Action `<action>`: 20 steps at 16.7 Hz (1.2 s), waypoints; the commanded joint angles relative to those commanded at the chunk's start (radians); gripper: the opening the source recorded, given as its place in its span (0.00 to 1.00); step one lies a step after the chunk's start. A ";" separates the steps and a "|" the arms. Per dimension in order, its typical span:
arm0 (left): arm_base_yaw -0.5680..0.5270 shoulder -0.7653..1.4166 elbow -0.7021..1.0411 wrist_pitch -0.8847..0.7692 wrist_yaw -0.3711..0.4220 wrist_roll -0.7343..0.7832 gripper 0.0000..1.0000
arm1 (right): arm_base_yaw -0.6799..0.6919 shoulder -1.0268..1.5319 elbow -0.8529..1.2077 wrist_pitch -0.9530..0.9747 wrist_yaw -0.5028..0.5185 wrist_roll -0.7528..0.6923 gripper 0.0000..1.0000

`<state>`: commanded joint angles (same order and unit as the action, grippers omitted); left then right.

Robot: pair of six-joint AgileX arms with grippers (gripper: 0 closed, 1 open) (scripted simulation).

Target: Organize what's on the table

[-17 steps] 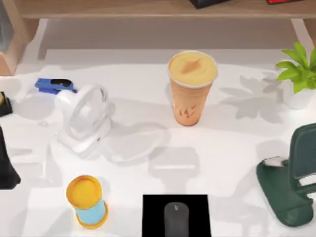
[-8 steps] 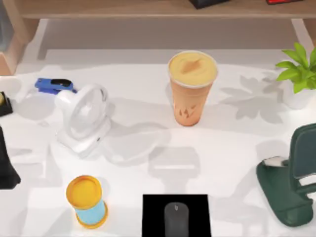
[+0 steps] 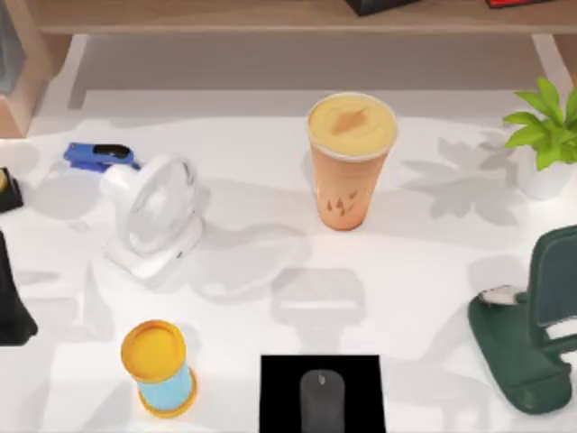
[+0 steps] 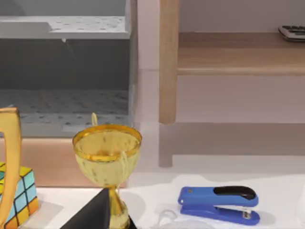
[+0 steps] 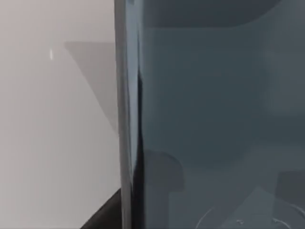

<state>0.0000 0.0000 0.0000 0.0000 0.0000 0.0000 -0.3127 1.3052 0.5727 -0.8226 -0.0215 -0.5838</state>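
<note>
The wide white desk [image 3: 270,298] is crowded: a white desk fan [image 3: 153,216] left of centre, a blue stapler [image 3: 97,157] behind it, a tall orange cup with a foamy drink [image 3: 350,162] in the middle, an hourglass-shaped timer with yellow ends and a blue body [image 3: 159,368] at the near left, a grey mouse on a black pad [image 3: 322,397] at the near edge, a dark green phone stand [image 3: 532,334] at the right, and a small green potted plant [image 3: 545,135] behind that. From the left wrist view, a gold trophy cup [image 4: 107,162] and a colourful puzzle cube [image 4: 18,198] stand near the stapler [image 4: 220,205], before a brown wooden shelf [image 4: 238,52]. I judge the tidying barely begun, with nothing visibly gathered. Neither pincer's state can be told. The right wrist view sits close against the dark green stand [image 5: 214,119], so the next move probably calls for a secure grasp there.
</note>
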 joint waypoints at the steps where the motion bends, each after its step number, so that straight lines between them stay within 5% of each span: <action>1: 0.000 0.000 0.000 0.000 0.000 0.000 1.00 | 0.000 -0.015 0.013 -0.019 0.000 0.000 0.00; 7: 0.000 0.000 0.000 0.000 0.000 0.000 1.00 | 0.005 -0.032 0.021 -0.030 0.010 0.014 0.00; 11: 0.000 0.000 0.000 0.000 0.000 0.000 1.00 | 0.097 -0.179 0.024 -0.081 0.111 0.148 0.00; 20: 0.000 0.000 0.000 0.000 0.000 0.000 1.00 | 0.760 -0.750 0.002 -0.063 0.458 0.654 0.00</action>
<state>0.0000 0.0000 0.0000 0.0000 0.0000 0.0000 0.4474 0.5549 0.5752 -0.8860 0.4370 0.0706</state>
